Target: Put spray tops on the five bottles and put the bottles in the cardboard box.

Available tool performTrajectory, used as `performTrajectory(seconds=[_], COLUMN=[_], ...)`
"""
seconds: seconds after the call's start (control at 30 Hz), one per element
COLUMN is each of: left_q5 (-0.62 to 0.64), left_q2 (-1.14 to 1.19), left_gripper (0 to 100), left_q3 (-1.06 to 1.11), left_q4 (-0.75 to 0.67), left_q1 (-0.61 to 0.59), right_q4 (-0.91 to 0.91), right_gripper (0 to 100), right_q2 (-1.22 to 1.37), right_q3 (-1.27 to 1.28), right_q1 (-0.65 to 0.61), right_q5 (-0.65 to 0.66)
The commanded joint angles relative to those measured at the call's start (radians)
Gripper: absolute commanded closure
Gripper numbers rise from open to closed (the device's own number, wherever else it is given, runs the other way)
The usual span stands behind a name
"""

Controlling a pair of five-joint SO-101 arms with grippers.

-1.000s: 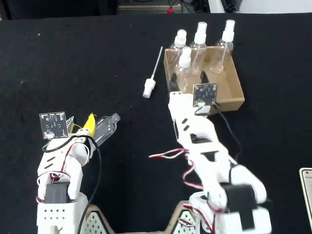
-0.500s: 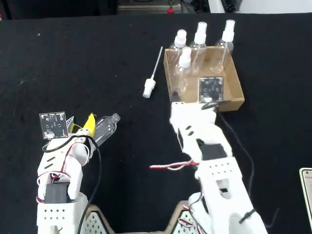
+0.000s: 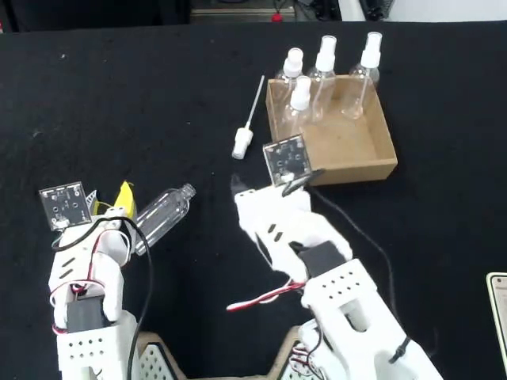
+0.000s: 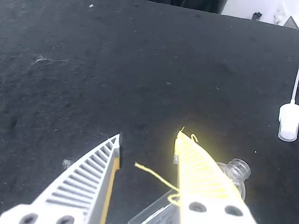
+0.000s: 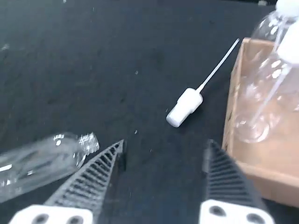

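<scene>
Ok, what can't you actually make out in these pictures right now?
Left wrist view: most of the uncapped bottle is hidden under the yellow finger and cut off by the bottom edge.
Right wrist view: the capped bottles in the box are blurred and run off the top and right edges, so no count.
High view: the box's near left corner is covered by the right arm's camera board.

Clear glossy plastic bottle (image 3: pixel 162 214), matt cardboard box (image 3: pixel 364 150)

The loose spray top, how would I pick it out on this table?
Find the cardboard box at the far side. To its left in the high view, on the black table, lies the spray top. Unlike the tops on the bottles there, its white tube lies bare.
</scene>
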Motion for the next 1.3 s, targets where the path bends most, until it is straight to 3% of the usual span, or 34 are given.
performTrajectory(seconds=[0.0, 0.37, 0.73, 0.93, 1.27], left_q5=[-0.003, -0.049, -0.051, -0.084, -0.135], left_q2=[-0.002, 0.054, 0.6, 0.884, 1.025], left_gripper=[81, 81, 81, 81, 81], left_q3=[-0.03, -0.048, -0.226, -0.358, -0.417], left_q4=[-0.021, -0.017, -0.172, -0.173, -0.144], left_q1=[-0.012, 0.005, 0.03, 0.028, 0.091], right_q4=[0.049, 0.058, 0.054, 0.054, 0.052], right_gripper=[72.3, 72.2, 72.3, 72.3, 72.2], right_q2=[0.087, 0.47, 0.484, 0.484, 0.484], right_q3=[-0.117, -0.3, -0.3, -0.3, -0.3], right_q1=[-0.018, -0.032, -0.071, -0.071, -0.071], right_q5=[0.011, 0.008, 0.012, 0.012, 0.012])
